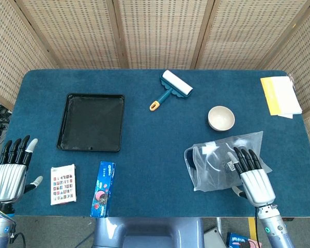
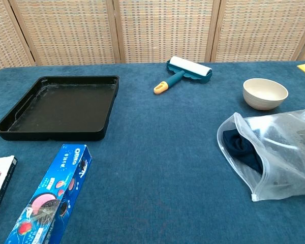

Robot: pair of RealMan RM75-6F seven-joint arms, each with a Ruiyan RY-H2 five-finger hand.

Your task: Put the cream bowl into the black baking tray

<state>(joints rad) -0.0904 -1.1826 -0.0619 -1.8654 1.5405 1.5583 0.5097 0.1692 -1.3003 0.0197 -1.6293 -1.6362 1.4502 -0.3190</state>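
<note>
The cream bowl (image 1: 220,118) (image 2: 265,93) stands upright and empty on the blue table, right of centre. The black baking tray (image 1: 91,122) (image 2: 58,107) lies empty on the left half. My right hand (image 1: 253,174) hovers palm down near the front right, its fingers stretched over a clear plastic bag (image 1: 219,160) (image 2: 274,152), a short way in front of the bowl. My left hand (image 1: 13,169) is at the front left edge, fingers spread, holding nothing, in front and to the left of the tray. Neither hand shows in the chest view.
A lint roller (image 1: 171,88) (image 2: 185,72) lies at the back centre. A blue Oreo box (image 1: 103,189) (image 2: 53,195) and a card pack (image 1: 63,184) lie in front of the tray. Yellow and white papers (image 1: 280,96) sit at the back right corner.
</note>
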